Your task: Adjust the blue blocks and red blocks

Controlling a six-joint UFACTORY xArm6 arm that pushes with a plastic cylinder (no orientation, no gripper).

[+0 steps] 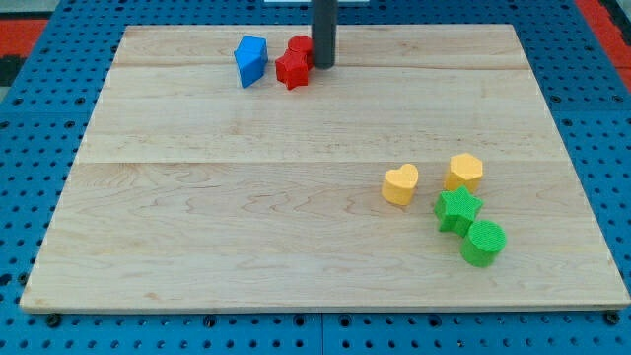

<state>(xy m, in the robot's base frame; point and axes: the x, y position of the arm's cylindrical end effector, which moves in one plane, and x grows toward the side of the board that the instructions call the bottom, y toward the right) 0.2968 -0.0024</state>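
Two blue blocks (251, 60) stand pressed together near the view's top edge of the wooden board (246, 197), so their shapes are hard to tell apart. Just to their right are a red cylinder (299, 46) and a red star-like block (291, 69), touching each other. My tip (323, 65) is right of the red blocks, touching or almost touching the red cylinder. The rod hides a little of that cylinder's right side.
At the view's lower right lie a yellow heart (400, 184), a yellow hexagonal block (463, 172), a green star (457, 210) and a green cylinder (483, 243), close together. Blue pegboard (30, 148) surrounds the board.
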